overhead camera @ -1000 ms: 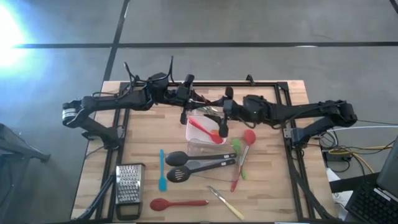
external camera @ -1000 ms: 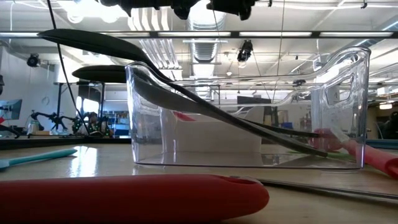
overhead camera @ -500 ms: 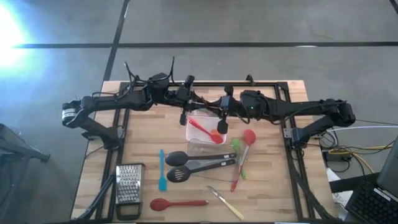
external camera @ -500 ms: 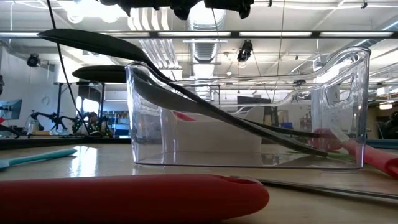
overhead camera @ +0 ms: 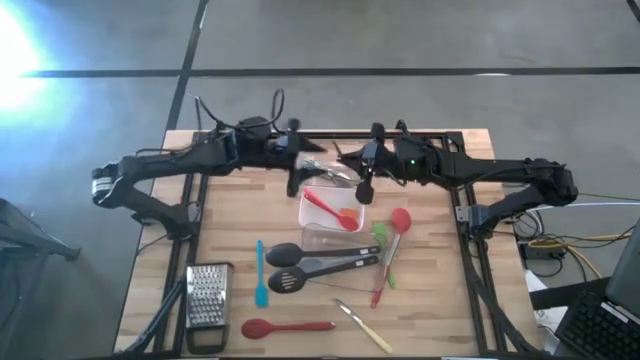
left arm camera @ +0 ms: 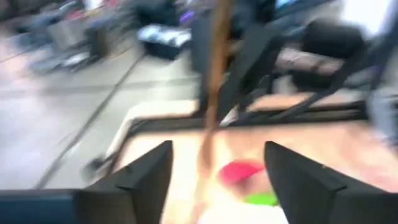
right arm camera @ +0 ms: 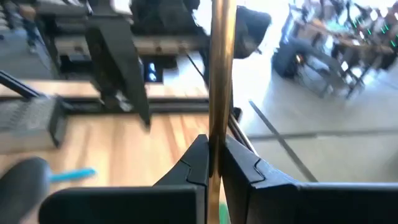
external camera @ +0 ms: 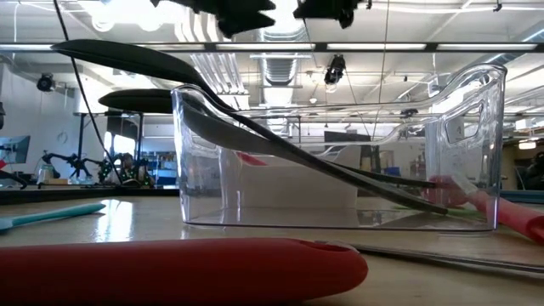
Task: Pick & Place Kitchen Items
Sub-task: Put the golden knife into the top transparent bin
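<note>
My right gripper (overhead camera: 368, 168) is above the table's far middle, shut on a slim wood-coloured handle (right arm camera: 221, 74). A dark end (overhead camera: 365, 190) shows below it in the high view. My left gripper (overhead camera: 298, 162) is open close to its left, and the same handle shows blurred beyond its fingers (left arm camera: 211, 93). A red spoon (overhead camera: 330, 208) lies in a white tub (overhead camera: 306, 200). Two black utensils (overhead camera: 320, 262) lean with their handles over the rim of a clear tub (external camera: 340, 153). My right gripper pinches the wood-coloured handle (right arm camera: 220, 127) between its two fingers, which lie across it. The tool is lifted clear of the table, above the tub with the red spoon. Which part along the handle it has, I cannot tell.
On the table lie a teal spatula (overhead camera: 260, 273), a red spoon (overhead camera: 286, 326), a small wood-handled tool (overhead camera: 365, 327), green and red tools (overhead camera: 388, 240) and a steel grater (overhead camera: 208, 296). A black frame (overhead camera: 460, 150) runs along the far and side edges.
My right gripper has gone up and toward the table's far edge with the tool, away from the tub with the red spoon. My left arm has shifted a little toward the far left. The things on the table lie as before.
</note>
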Motion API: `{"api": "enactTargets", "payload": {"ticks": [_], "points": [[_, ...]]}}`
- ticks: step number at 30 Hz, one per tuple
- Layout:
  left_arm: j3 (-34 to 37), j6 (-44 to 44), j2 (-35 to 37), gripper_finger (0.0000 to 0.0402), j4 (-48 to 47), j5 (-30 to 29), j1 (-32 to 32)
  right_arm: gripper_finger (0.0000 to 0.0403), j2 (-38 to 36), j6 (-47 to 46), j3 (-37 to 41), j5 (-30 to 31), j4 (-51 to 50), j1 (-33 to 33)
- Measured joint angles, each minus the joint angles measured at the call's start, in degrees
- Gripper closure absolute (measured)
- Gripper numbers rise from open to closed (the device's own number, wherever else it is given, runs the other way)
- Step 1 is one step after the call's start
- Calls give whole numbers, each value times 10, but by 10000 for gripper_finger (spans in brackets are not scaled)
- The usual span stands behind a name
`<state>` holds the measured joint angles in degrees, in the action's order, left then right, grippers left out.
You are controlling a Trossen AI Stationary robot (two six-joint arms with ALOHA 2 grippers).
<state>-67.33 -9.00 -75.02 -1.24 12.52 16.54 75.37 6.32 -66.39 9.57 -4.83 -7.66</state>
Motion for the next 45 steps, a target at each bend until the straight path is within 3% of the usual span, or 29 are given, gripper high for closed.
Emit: {"api": "enactTargets", "payload": {"ticks": [5, 8, 13, 17, 25, 32, 45], "points": [[-20, -25, 67, 100, -121, -204, 0, 390, 9, -16, 0, -22, -75, -62], [-18, -19, 105, 97, -157, -270, 0, 390, 25, -15, 0, -71, -85, -107], [-18, -16, 155, 99, -162, -276, -1, 390, 72, -19, -9, -109, -106, -170], [-18, 0, 173, 98, -164, -275, -1, 390, 140, -30, -71, -116, -183, -192], [-18, 16, 176, 101, -169, -275, -1, 390, 296, -15, -254, -125, -353, -193], [-18, 14, 177, 101, -178, -276, -1, 390, 385, -22, -348, -169, -417, -193], [-20, -1, 179, 101, -178, -276, 0, 390, 546, -20, -536, -171, -613, -190]]}}
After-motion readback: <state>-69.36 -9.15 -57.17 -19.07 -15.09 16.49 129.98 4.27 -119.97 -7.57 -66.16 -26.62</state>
